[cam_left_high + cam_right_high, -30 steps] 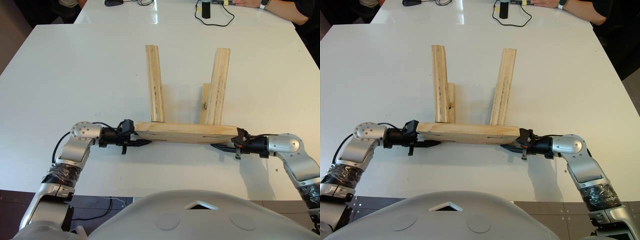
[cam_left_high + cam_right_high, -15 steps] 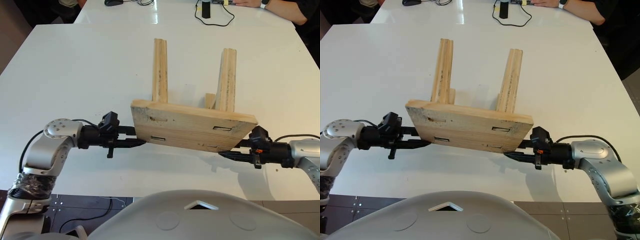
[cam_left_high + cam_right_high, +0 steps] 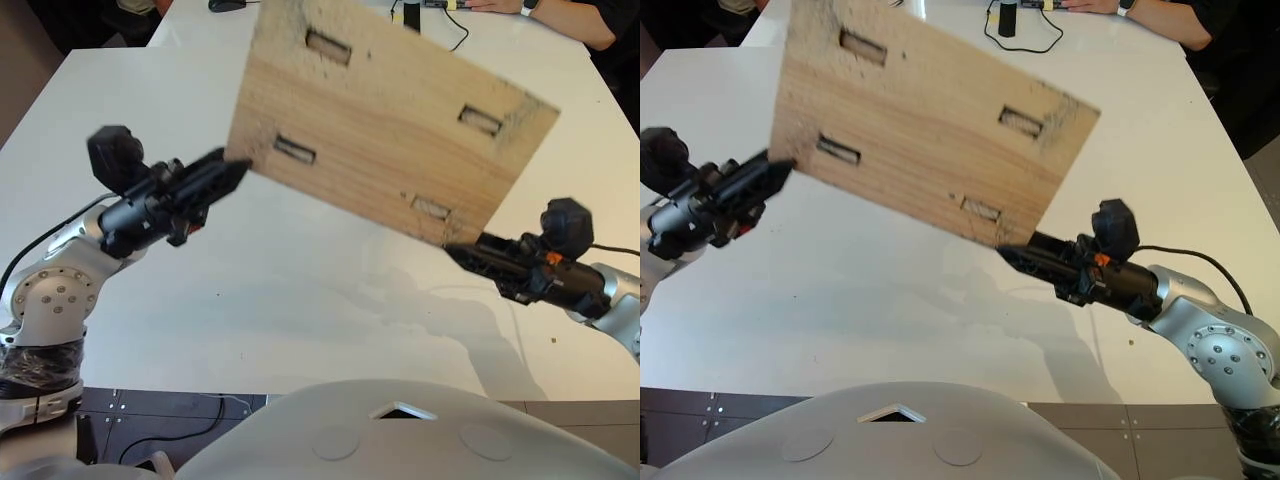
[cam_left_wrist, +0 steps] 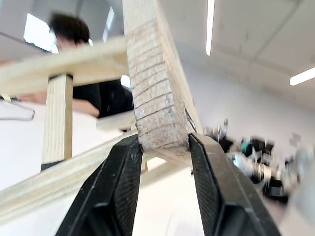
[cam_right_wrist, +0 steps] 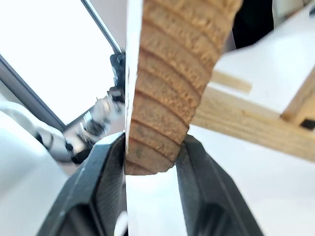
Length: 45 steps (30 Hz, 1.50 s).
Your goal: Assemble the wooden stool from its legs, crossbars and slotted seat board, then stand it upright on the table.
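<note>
Head view: the stool is held up in the air over the white table (image 3: 300, 300), between the 2 arms. Its seat (image 3: 390, 130) faces the camera and is tilted, with its left edge higher than its right. 4 slots (image 3: 293, 150) show in the seat's face. The left gripper (image 3: 235, 170) pinches the seat's left edge low down. The right gripper (image 3: 455, 250) pinches the seat's lower right corner. The legs are hidden behind the seat.

Left wrist view: the left gripper (image 4: 165, 142) is clenched on the seat (image 4: 157, 88), with 1 black finger (image 4: 123, 167) pressed on each face of the board's end grain. Beyond the seat, a leg (image 4: 56, 118) stands out from it, joined to a crossbar (image 4: 64, 61).

Right wrist view: the right gripper (image 5: 150, 155) is clamped the same way on the seat's corner (image 5: 172, 88), a finger (image 5: 106, 172) touching each face. A wooden bar (image 5: 246, 125) of the stool runs off behind the seat, above the table.
</note>
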Motion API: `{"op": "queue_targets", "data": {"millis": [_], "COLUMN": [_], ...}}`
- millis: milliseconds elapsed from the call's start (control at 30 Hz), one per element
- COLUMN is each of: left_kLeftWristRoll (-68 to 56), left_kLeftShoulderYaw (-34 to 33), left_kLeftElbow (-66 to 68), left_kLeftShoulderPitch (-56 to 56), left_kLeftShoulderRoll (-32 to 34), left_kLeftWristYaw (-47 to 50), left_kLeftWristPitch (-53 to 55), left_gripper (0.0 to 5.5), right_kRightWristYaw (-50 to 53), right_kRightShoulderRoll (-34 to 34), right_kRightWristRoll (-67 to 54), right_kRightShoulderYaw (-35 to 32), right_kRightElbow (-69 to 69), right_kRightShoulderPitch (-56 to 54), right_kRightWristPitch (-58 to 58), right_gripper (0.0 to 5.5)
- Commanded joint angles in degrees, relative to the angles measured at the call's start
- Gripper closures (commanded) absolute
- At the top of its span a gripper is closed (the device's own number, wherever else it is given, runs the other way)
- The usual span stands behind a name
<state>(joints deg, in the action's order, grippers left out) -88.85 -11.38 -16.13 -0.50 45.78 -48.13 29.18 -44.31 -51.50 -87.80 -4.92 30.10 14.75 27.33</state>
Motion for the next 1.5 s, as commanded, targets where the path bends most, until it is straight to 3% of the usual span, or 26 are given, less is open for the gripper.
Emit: {"op": "queue_targets", "data": {"millis": [33,200,367,700,767,800,1000,1167,1367,1500], "left_kLeftWristRoll": [-11.0,-9.6,0.2,8.8,9.2,9.7,12.4,15.9,46.1,55.5], "left_kLeftShoulderYaw": [8.0,10.1,12.6,9.9,8.8,8.4,5.9,4.9,15.8,17.3], "left_kLeftElbow": [-12.8,-7.7,1.6,11.3,11.6,11.7,11.1,10.2,6.2,8.5], "left_kLeftShoulderPitch": [11.2,16.6,24.7,30.4,30.2,30.2,32.0,31.8,17.6,8.8], "left_kLeftShoulderRoll": [-5.2,-11.0,-16.7,-25.3,-26.2,-26.5,-29.3,-29.5,-19.2,-21.3], "left_kLeftWristYaw": [20.3,34.2,49.8,60.3,61.7,61.9,63.3,60.8,46.3,42.1], "left_kLeftWristPitch": [5.1,3.9,3.1,5.1,5.8,6.1,8.5,9.6,-0.8,-9.2], "left_gripper": [4.08,4.08,4.08,4.0,3.5,3.34,2.45,1.81,1.81,1.81], "right_kRightWristYaw": [30.2,40.9,52.7,61.8,63.3,63.9,64.7,63.4,59.7,55.9], "right_kRightShoulderRoll": [9.0,14.3,20.1,30.9,31.7,32.0,35.2,37.0,33.1,31.5], "right_kRightWristRoll": [-14.4,-13.8,-6.6,2.8,4.3,5.1,8.6,11.5,36.1,52.3], "right_kRightShoulderYaw": [-1.8,-1.1,1.7,2.8,2.7,2.6,-0.8,-3.1,1.0,6.2], "right_kRightElbow": [7.4,2.0,-7.6,-14.6,-16.2,-16.9,-19.2,-19.0,-21.4,-25.1], "right_kRightShoulderPitch": [-19.9,-25.2,-31.3,-34.6,-34.7,-34.6,-35.2,-35.5,-29.0,-22.9], "right_kRightWristPitch": [-8.1,-8.5,-7.7,-5.7,-4.9,-4.6,-2.6,-1.5,-5.5,-9.9], "right_gripper": [4.07,4.06,4.05,4.03,4.03,3.66,2.78,2.74,2.74,2.74]}}
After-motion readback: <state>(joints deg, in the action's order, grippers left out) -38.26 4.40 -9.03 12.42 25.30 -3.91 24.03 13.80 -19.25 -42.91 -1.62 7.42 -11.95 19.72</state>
